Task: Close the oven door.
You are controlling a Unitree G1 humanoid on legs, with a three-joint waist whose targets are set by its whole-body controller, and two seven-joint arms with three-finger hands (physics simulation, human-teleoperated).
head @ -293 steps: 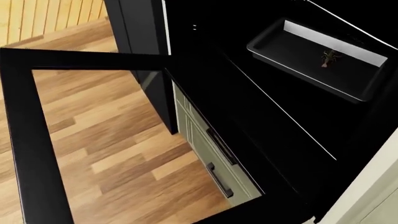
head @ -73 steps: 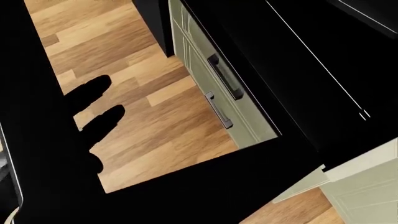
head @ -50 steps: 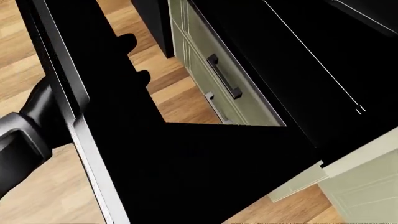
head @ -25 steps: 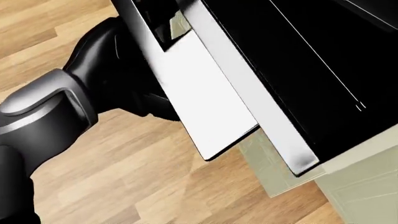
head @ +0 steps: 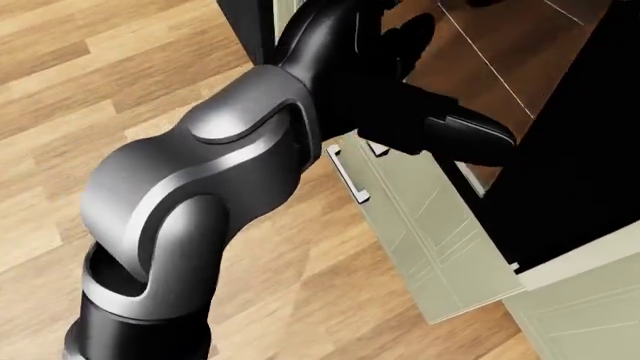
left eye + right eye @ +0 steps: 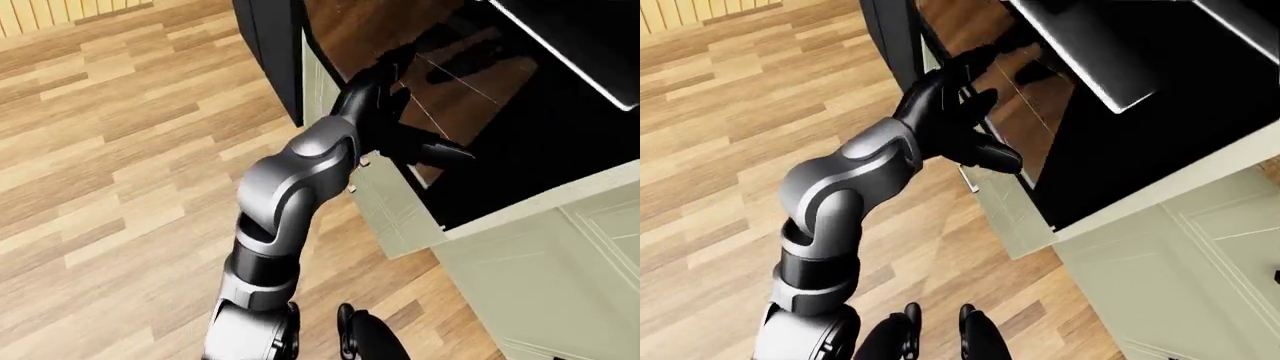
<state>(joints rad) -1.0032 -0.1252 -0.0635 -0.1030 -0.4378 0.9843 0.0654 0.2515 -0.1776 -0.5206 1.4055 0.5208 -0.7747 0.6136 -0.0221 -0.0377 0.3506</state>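
The oven door (image 6: 480, 90) is a glossy black pane mirroring the wood floor, and it stands upright against the oven front. Its silver handle bar (image 6: 1080, 52) runs along the top edge. My left arm (image 5: 200, 172) reaches up from the bottom left of the views. My left hand (image 6: 975, 124) is open and lies flat on the door's outer face, fingers spread and the thumb (image 5: 470, 135) sticking out to the right. In the left-eye view the same left hand (image 6: 410, 112) touches its own reflection in the glass. My right hand is out of sight.
Below the oven is a pale green drawer front (image 5: 440, 240) with a small metal handle (image 5: 350, 176). A pale green cabinet (image 6: 540, 277) fills the bottom right. A tall black panel (image 6: 265, 45) stands left of the oven. Wood floor (image 6: 120, 150) spreads to the left, with my feet (image 6: 940, 330) at the bottom.
The door has swung up from lying open to upright against the oven. My left hand went from under its edge to flat on its outer face. The camera shifted too.
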